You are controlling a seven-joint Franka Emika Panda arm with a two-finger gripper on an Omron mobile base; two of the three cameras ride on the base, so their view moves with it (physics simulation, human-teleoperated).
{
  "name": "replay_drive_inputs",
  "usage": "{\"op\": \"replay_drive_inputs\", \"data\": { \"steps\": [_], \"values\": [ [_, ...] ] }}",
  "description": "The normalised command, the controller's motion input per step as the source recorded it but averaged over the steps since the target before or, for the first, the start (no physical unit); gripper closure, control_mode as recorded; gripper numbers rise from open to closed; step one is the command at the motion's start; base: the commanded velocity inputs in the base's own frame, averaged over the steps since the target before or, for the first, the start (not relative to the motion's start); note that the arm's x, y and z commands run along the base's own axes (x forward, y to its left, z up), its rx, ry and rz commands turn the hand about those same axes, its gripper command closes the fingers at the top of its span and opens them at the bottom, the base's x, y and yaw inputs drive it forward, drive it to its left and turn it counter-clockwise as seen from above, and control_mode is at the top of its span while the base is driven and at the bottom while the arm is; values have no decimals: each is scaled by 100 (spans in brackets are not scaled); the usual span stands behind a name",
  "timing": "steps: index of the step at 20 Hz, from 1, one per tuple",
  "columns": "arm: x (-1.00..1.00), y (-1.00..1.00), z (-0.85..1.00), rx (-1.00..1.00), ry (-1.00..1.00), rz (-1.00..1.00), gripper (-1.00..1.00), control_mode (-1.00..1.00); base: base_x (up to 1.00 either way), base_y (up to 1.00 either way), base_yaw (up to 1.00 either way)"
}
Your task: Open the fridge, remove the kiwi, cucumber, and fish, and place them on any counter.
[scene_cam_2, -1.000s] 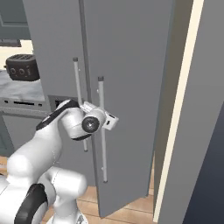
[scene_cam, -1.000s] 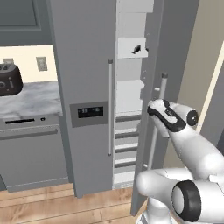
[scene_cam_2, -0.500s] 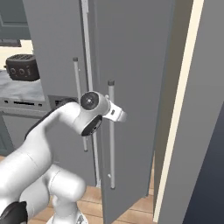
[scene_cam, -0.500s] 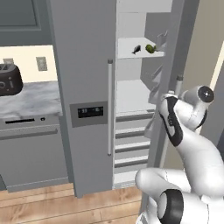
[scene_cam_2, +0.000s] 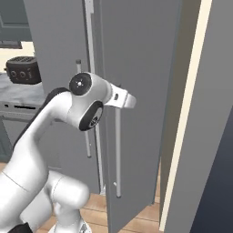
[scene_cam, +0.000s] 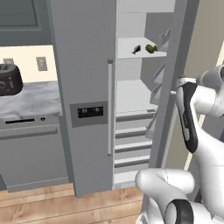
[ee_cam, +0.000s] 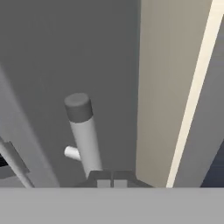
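The fridge (scene_cam: pixel 83 87) stands with its right door (scene_cam_2: pixel 136 68) swung wide open, white shelves showing inside. On an upper shelf lies the dark fish (scene_cam: pixel 136 49). Right of it sits a small green shape, the cucumber (scene_cam: pixel 150 48); I cannot separate the kiwi from it at this size. My gripper (ee_cam: pixel 112 179) is shut, its fingertips together, with the door's bar handle (ee_cam: pixel 83 131) just to their left and not between them. In the right base view my hand (scene_cam_2: pixel 124 98) sits against the door's outer face near the top of that handle (scene_cam_2: pixel 118 154).
A marbled counter (scene_cam: pixel 30 98) lies left of the fridge with a dark toaster (scene_cam: pixel 8 78) on it and an appliance front (scene_cam: pixel 30 131) below. A beige wall (scene_cam_2: pixel 182 113) stands close to the right of the open door. The floor is wood.
The right fridge door has swung further open, uncovering the shelf with the fish and the green item. My arm has followed the door outward and my hand has risen.
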Motion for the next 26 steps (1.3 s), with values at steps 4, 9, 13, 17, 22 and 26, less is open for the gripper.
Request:
{"op": "replay_drive_inputs", "data": {
  "steps": [4,9,13,17,22,26],
  "values": [
    [-59,42,65,-17,-27,0,100,-100,0,0,0],
    [-37,84,62,-28,-5,0,100,-100,0,0,0],
    [12,100,32,-37,32,0,100,-100,0,0,0],
    [53,98,0,-45,64,-4,100,-100,0,0,0],
    [26,40,-6,-12,22,0,100,-100,0,0,0],
    [71,58,-1,-10,16,0,100,-100,0,0,0]
  ]
}}
